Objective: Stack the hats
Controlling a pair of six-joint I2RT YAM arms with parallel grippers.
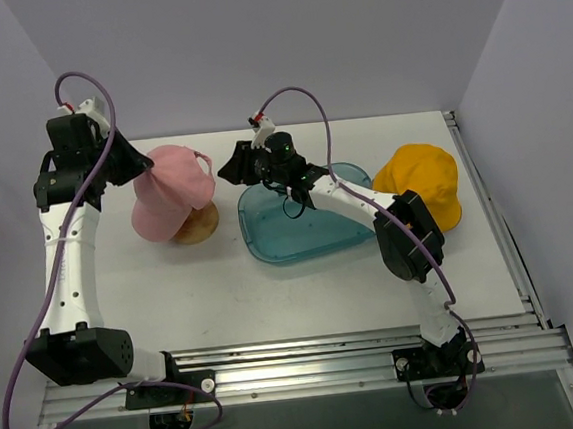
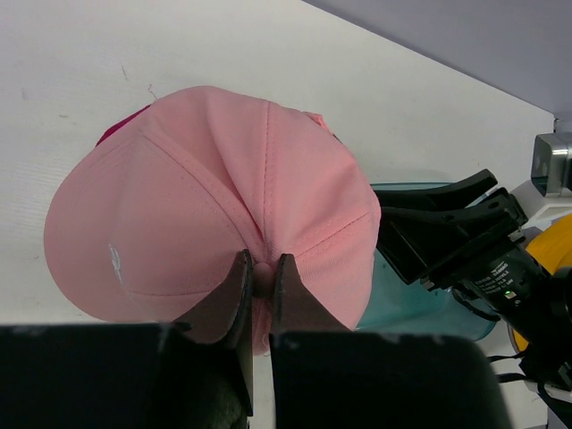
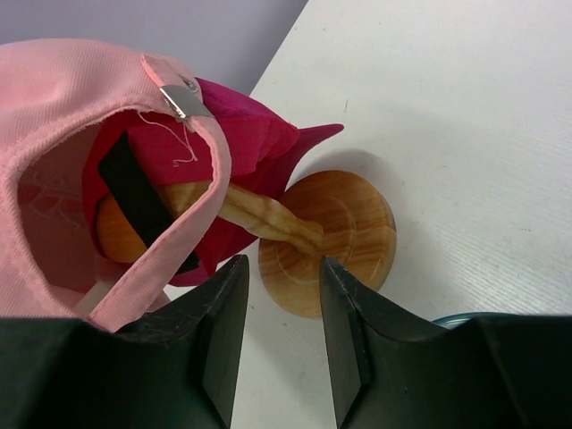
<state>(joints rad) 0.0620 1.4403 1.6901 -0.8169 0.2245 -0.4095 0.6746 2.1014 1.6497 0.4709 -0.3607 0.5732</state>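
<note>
A pale pink hat (image 1: 171, 189) sits over a magenta hat (image 3: 246, 134) on the wooden stand (image 1: 198, 225). My left gripper (image 1: 145, 165) is shut on the pink hat's top button; the wrist view shows the crown (image 2: 206, 206) pinched between the fingers (image 2: 234, 295). My right gripper (image 1: 225, 170) is open and empty beside the hat's back strap (image 3: 183, 98); in its wrist view it (image 3: 281, 264) hovers over the stand's base (image 3: 335, 237). A yellow-orange hat (image 1: 420, 185) lies at the right. The grey hat is out of view.
A translucent teal tray (image 1: 298, 229) lies in the middle of the table, under the right arm. A metal rail runs along the table's right edge (image 1: 486, 197). Grey walls close in the back and sides.
</note>
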